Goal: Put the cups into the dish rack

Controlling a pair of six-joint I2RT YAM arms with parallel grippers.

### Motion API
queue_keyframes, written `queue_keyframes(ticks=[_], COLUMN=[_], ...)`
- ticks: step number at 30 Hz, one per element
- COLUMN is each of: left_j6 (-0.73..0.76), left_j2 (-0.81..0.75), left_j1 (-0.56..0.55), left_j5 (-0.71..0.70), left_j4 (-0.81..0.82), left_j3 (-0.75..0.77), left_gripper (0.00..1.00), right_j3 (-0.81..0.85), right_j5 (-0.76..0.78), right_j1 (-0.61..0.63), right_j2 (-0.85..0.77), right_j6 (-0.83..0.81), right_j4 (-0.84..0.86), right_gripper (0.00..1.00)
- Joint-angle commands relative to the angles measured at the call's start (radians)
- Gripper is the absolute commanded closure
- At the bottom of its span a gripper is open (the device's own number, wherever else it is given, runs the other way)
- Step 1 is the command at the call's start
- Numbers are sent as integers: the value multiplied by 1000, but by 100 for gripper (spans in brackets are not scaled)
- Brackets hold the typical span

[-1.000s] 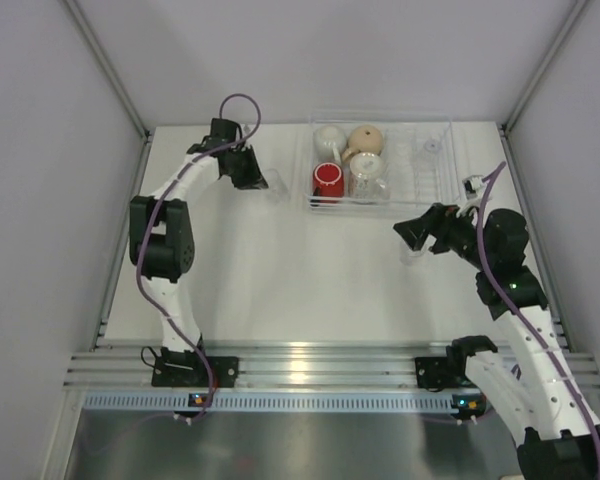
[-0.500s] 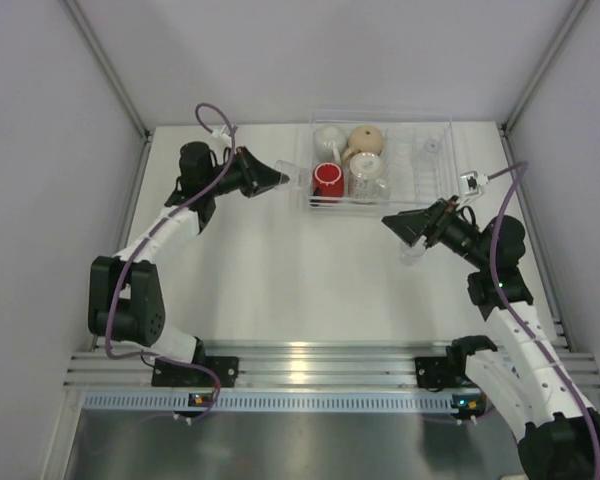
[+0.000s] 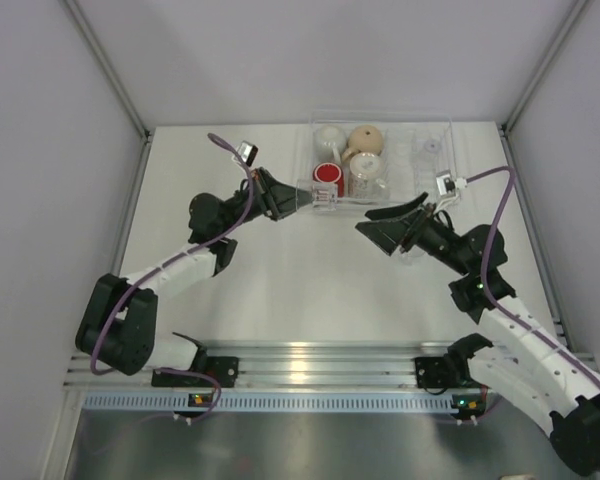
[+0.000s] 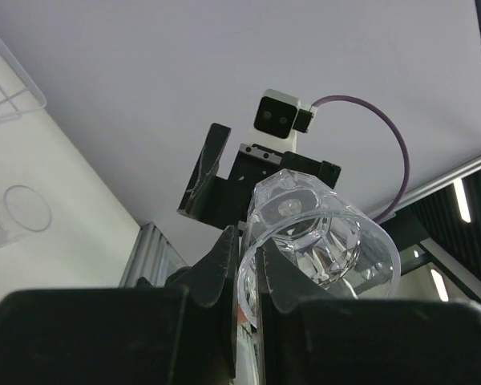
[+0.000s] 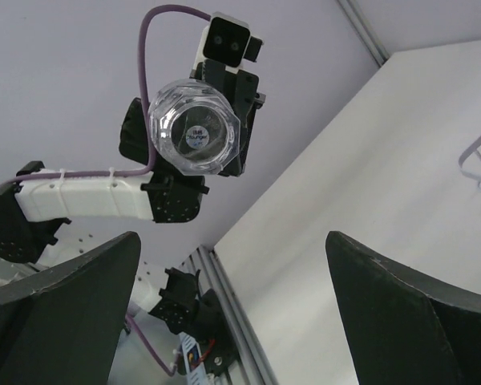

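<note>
Since half a second ago the left arm has risen and swung right, carrying its glass [image 3: 309,198] from well left of the rack [image 3: 435,186] to the rack's near left corner, beside the red mug [image 3: 328,179]. The right arm has reached further left, so the two grippers now face each other across the table in front of the rack. There are two arms and three mugs, all in the left half of the rack: white [image 3: 329,136] at the far left, tan [image 3: 366,139] to its right, red at the near left. A clear cup [image 3: 366,172] sits right of the red mug, and one small glass [image 3: 432,146] shows in the far right part. The count of other clear glasses there cannot be told. One more glass [image 3: 412,251] stands on the table just beside the right arm. The left gripper [image 3: 292,196] pinches the wall of its glass, held off the table and lying sideways, base toward the right gripper [image 3: 379,224], whose fingers are spread wide and hold nothing.
</note>
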Motion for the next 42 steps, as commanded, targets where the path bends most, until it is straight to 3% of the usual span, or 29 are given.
queue_keyframes(ticks=[1, 12, 26, 30, 35, 36, 37, 38, 39, 41, 42], left_j6=[-103, -62, -39, -29, -29, -32, -34, -35, -34, -28, -28], left_j2=[-23, -97, -149, -161, -157, -157, -157, -155, -155, -152, -149], left_j1=[-40, -123, -167, -167, -167, -169, -169, -167, -167, -167, -167], left_j5=[-75, -143, -167, -166, -166, -169, -174, -177, -180, -180, -177], left_j4=[287, 287, 287, 287, 287, 287, 286, 287, 287, 286, 287], left_j3=[-45, -117, -172, -175, -184, -187, -190, -193, -198, -197, -194], left_gripper=[100, 100, 100, 100, 99, 91, 69, 59, 50, 36, 34], right_j3=[44, 113, 173, 162, 155, 151, 151, 142, 138, 127, 125], right_j5=[87, 236, 302, 320, 334, 342, 345, 348, 349, 348, 362], right_j1=[85, 298, 397, 412, 420, 421, 420, 421, 421, 421, 421], right_j2=[19, 83, 154, 152, 143, 140, 132, 126, 117, 105, 100], right_j6=[-30, -143, -177, -179, -194, -195, -195, -201, -203, -215, -217], right_j4=[105, 95, 130, 147, 162, 162, 164, 180, 188, 208, 204], right_gripper=[1, 1, 12, 28, 63, 68, 75, 78, 81, 100, 100])
